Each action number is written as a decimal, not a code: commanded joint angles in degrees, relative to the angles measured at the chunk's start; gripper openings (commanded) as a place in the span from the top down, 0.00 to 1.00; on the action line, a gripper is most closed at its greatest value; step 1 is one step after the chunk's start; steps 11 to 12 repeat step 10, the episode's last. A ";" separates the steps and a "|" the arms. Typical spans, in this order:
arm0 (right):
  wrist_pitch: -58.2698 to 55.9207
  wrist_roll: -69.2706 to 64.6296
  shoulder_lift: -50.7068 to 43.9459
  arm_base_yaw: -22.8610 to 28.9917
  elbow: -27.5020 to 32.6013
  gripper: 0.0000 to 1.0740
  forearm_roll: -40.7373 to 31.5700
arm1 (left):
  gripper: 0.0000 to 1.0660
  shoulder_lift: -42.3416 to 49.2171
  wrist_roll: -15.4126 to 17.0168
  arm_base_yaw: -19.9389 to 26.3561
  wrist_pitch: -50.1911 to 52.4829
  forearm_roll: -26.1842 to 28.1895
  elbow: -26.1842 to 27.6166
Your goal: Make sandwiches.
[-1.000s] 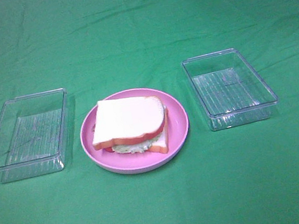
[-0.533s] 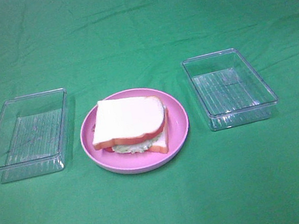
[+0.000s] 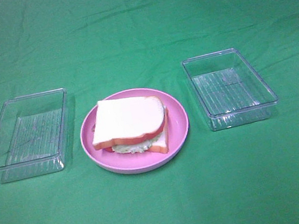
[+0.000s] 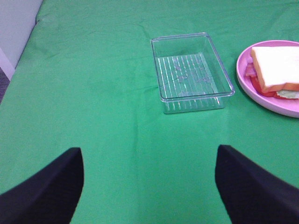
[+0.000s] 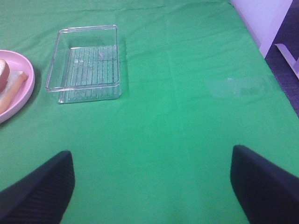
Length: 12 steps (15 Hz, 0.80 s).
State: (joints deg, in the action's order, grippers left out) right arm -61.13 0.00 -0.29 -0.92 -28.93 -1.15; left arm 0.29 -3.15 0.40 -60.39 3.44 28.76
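A toy sandwich point(image 3: 130, 126) lies on a round pink plate point(image 3: 178, 127) in the middle of the green cloth. It has white bread slices with orange-brown crust, and green lettuce and a red layer show at its edge. It also shows in the left wrist view point(image 4: 276, 71) and at the edge of the right wrist view point(image 5: 8, 81). Neither gripper appears in the exterior view. My left gripper point(image 4: 148, 184) and right gripper point(image 5: 152, 186) are both open and empty, held back over bare cloth well away from the plate.
A clear rectangular tray point(image 3: 27, 134) stands left of the plate and another point(image 3: 229, 87) right of it, both empty. They also show in the left wrist view point(image 4: 190, 71) and the right wrist view point(image 5: 87, 62). The table edge lies beyond each tray.
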 commanded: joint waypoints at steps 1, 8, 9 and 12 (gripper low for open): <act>0.46 0.00 -0.92 -0.34 0.06 0.21 0.06 | 0.30 1.15 -0.11 0.17 0.46 0.17 -0.17; 0.46 0.00 -0.92 -0.34 0.06 0.21 0.06 | 0.30 1.43 -0.11 0.17 0.46 0.17 -0.17; 0.46 0.00 -0.92 -0.34 0.06 0.21 0.06 | 0.30 1.43 -0.11 0.17 0.46 0.17 -0.17; 0.46 0.00 -0.92 -0.34 0.06 0.21 0.06 | 0.30 1.43 -0.11 0.17 0.46 0.17 -0.17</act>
